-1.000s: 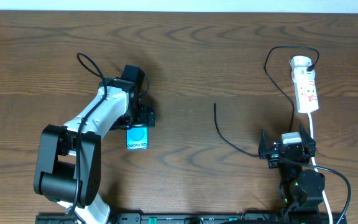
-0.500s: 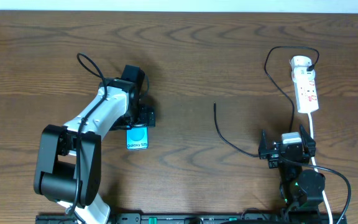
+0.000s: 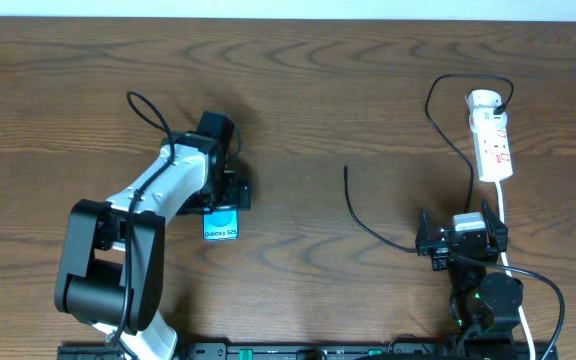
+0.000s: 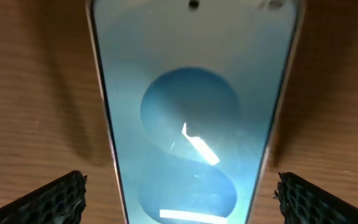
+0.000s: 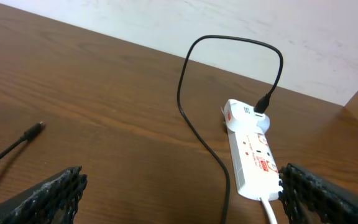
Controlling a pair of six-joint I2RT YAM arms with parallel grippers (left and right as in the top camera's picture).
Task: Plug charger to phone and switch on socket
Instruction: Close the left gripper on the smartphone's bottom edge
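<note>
The phone [image 4: 191, 112] is found flat on the table [image 3: 298, 90], its long axis run between the widely spread fingers [image 4: 48, 199] of the nearer left gripper [image 4: 188, 202], while the right gripper [image 5: 188, 196], likewise spread, is faced toward the socket [image 5: 250, 158].

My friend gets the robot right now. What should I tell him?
Left tool open, over the phone, one finger each side, not gripping.
Right tool open, empty, short of the socket.
Charger: plug end in the socket, tip loose on the table, apart from the phone.
Left to do: tip into phone, switch socket on.
</note>
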